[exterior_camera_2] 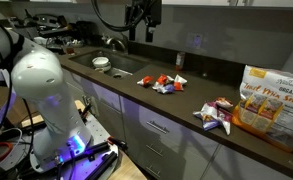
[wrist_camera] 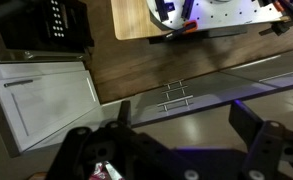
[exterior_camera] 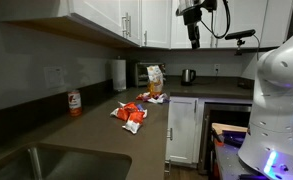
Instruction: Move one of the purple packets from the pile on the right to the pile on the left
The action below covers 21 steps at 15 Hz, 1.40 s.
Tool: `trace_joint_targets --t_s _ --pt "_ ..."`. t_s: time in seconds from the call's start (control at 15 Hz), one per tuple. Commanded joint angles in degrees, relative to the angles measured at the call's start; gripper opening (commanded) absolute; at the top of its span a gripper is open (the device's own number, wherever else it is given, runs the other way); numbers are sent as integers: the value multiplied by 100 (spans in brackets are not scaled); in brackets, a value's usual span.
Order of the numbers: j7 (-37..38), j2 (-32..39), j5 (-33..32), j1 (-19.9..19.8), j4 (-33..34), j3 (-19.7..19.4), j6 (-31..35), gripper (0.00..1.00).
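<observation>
Two piles of small snack packets lie on the dark counter. One pile (exterior_camera: 132,114) (exterior_camera_2: 164,83) is mostly red, orange and white. The other pile (exterior_camera: 155,98) (exterior_camera_2: 214,113) lies beside a big snack bag and shows some purple. My gripper (exterior_camera: 193,35) (exterior_camera_2: 141,28) hangs high above the counter, well clear of both piles, up at cabinet height. In the wrist view the gripper (wrist_camera: 176,150) has its two dark fingers spread wide with nothing between them. That view looks down on the counter edge and the floor. A bit of a packet (wrist_camera: 106,171) shows at the bottom.
A large "Organic" snack bag (exterior_camera_2: 269,95) (exterior_camera: 154,77) stands by one pile. A sink (exterior_camera_2: 111,62) (exterior_camera: 26,165) holds a bowl. A red can (exterior_camera: 74,102), a paper towel roll (exterior_camera: 119,74) and a kettle (exterior_camera: 188,75) stand on the counter. White cabinets hang overhead.
</observation>
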Motion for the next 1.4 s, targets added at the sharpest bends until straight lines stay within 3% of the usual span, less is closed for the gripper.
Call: trace_joint_targets --t_s 0.0,0.53,0.8,1.13,1.2,1.33 --pt "113 154 49 180 8 -89 334 100" --pt "365 614 587 301 -600 -126 2443 100" --pt "331 811 736 276 -1275 -115 4140 100" --pt "374 1423 400 103 -1867 84 6303 100" --pt "222 1136 608 160 -1793 19 5753 100" --pt "225 1252 604 160 -1835 36 5873 100"
